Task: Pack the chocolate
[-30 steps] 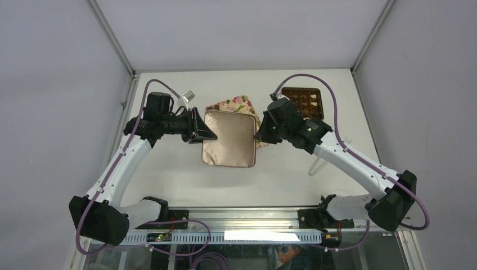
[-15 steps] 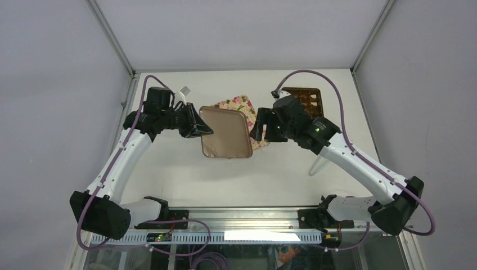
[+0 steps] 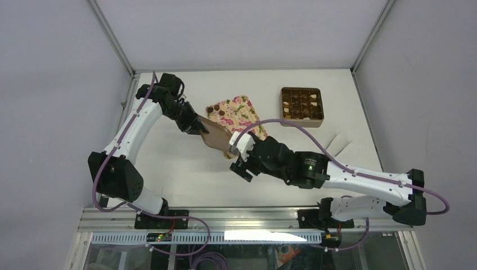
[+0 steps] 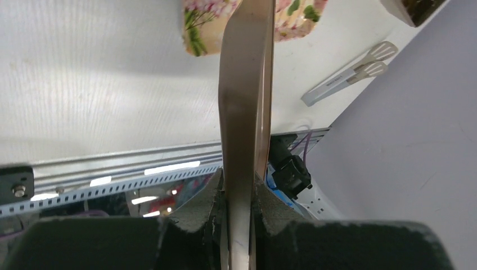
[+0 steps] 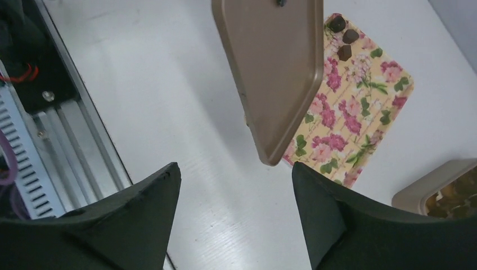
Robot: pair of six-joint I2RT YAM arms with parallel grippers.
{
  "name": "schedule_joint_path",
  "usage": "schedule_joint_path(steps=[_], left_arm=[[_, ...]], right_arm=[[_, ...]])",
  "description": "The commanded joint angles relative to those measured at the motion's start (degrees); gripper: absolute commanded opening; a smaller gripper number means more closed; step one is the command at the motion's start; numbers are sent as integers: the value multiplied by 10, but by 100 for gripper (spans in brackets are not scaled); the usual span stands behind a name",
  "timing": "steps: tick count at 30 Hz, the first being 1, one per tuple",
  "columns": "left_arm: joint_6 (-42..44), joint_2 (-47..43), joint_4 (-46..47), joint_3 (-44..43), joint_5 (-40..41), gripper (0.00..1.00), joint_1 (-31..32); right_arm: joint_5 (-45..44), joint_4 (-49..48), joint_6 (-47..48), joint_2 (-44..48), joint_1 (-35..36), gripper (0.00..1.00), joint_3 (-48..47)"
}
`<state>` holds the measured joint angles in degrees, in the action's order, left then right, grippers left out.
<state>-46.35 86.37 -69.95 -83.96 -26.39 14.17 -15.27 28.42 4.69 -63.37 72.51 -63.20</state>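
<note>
By mat (image 3: 245, 110), R hand (image 5: 235, 169) let go; L hand (image 3: 197, 126) keeps lid (image 5: 270, 67).

The lid (image 5: 275, 73) is plain tan-brown; the tray (image 5: 360, 107) beside it is yellow with pink flowers, green leaves; chocolates (image 5: 350, 36) dark brown.
</note>
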Motion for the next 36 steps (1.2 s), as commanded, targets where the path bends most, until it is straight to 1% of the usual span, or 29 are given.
schedule_joint_path(steps=[1,4,7,11,12,14,16,19,20,21,23,24,25,26,27,28,29,30,31,32,35,36], left_arm=[[-32,5,-62,-19,-19,0,-5],[-33,9,-61,-16,-38,0,-6],[-35,7,-61,-16,-36,0,-6],[-35,4,-63,-14,-41,0,-6],[-34,3,-64,-13,-42,0,-7],[-32,0,-63,-12,-44,0,-8],[-30,-5,-63,-8,-47,0,-11],[-23,-8,-64,-3,-53,0,-16],[-19,-8,-63,-2,-54,0,-17],[-15,-9,-63,-2,-55,0,-18],[-12,-9,-63,0,-56,0,-21],[-9,-9,-60,0,-60,0,-22],[-7,-10,-57,0,-64,3,-23],[0,-9,-52,-1,-71,9,-25],[12,-8,-47,-6,-81,17,-25],[28,-6,-42,-12,-94,27,-26],[40,-4,-42,-21,-102,43,-26],[50,-5,-42,-29,-105,76,-26],[56,-8,-41,-37,-103,95,-26],[61,-10,-41,-45,-97,99,-26],[66,-19,-41,-69,-74,99,-26],[66,-22,-41,-78,-65,99,-26]], right_arm=[[-48,-106,145,-2,40,76,20],[-88,-153,171,-43,62,77,24],[-111,-222,188,-99,68,77,34],[-146,-309,211,-181,68,77,23],[-164,-345,224,-198,68,76,22],[-195,-380,247,-230,68,74,17],[-217,-389,254,-258,64,68,4],[-224,-396,242,-277,58,51,0],[-225,-401,236,-276,57,40,3],[-225,-406,230,-274,56,32,8],[-222,-404,216,-269,52,9,12],[-224,-399,207,-266,48,0,12],[-226,-395,199,-263,47,0,12],[-230,-389,193,-260,45,0,14],[-233,-384,186,-257,42,0,16],[-234,-378,180,-252,40,0,19],[-235,-367,169,-246,33,0,23],[-236,-358,154,-238,25,0,30],[-237,-349,130,-227,15,0,38],[-236,-339,110,-213,3,0,48],[-221,-297,32,-155,-46,0,72],[-208,-263,-3,-127,-69,0,74]])
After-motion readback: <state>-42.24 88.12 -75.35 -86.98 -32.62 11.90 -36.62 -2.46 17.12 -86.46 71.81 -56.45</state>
